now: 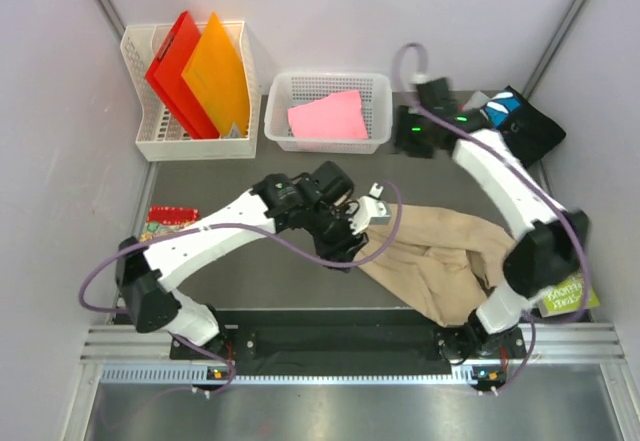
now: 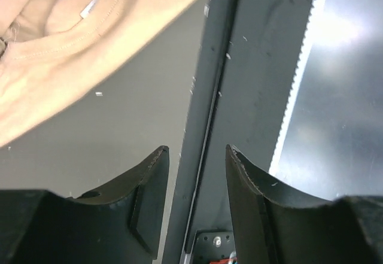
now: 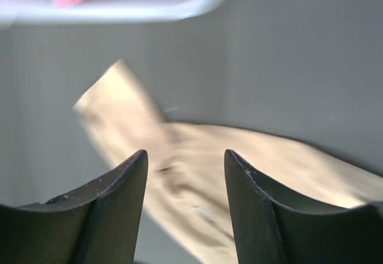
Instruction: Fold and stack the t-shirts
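Starting at centre-left of the top view, the left gripper hangs parted and empty just beside the crumpled tan t-shirt, which lies lower right of centre. Soft and limp, it will likely sag; pinching a shoulder seam or hem looks best. Upper right, the right gripper gapes empty.

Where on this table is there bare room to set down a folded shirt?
The biggest bare patch of table is near the front edge, bordered by the left arm and the tan t-shirt. A narrower strip runs in front of the two white baskets. The right side is crowded: that shirt, the right arm, the black t-shirt.
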